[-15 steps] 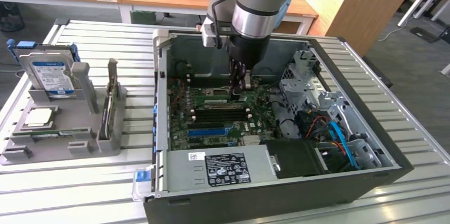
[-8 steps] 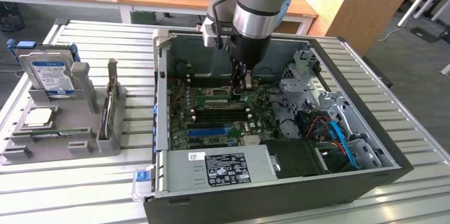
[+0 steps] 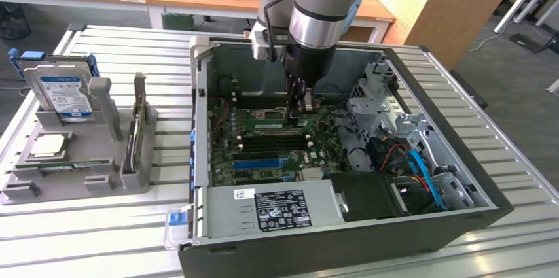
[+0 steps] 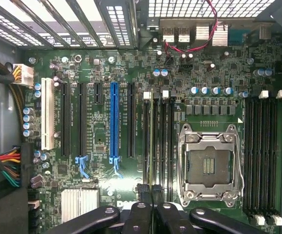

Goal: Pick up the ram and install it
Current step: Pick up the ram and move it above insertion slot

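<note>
- Inside open computer case [image 3: 288,252], exterior view: gripper [image 3: 302,109] down over motherboard [image 3: 253,154], toward case's middle.
- Wrist view: fingers [image 4: 141,195] pinched narrow on the ram [image 4: 152,141], held edge-on over black memory slots [image 4: 163,141], just beside CPU socket [image 4: 210,163].

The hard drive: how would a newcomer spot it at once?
Find the open computer case on the slatted table; on the exterior view's left of it sits a grey holder. The hard drive stands upright at the holder's far end, the only part with a blue label, unlike the flat square chip before it.
</note>
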{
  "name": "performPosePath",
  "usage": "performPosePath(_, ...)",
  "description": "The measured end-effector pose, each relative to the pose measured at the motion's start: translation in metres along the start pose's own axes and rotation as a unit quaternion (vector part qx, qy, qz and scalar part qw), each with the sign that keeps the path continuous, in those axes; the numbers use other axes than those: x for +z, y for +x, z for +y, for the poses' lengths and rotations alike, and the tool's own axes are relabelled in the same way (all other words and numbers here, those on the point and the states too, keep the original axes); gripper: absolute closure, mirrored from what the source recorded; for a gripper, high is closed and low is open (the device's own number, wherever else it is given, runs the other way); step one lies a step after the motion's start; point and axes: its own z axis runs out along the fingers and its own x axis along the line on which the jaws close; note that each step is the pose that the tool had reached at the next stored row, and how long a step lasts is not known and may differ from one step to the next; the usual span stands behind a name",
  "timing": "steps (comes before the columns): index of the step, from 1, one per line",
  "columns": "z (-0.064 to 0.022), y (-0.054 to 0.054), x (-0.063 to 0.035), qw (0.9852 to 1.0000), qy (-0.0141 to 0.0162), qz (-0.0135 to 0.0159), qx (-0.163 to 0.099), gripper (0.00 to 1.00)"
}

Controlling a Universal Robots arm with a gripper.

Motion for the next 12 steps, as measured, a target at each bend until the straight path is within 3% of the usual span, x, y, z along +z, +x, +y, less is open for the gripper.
performPosePath(12, -0.0037, 0.0000, 0.0000, 1.0000, 0.0000, 0.0000, 0.000, 0.88)
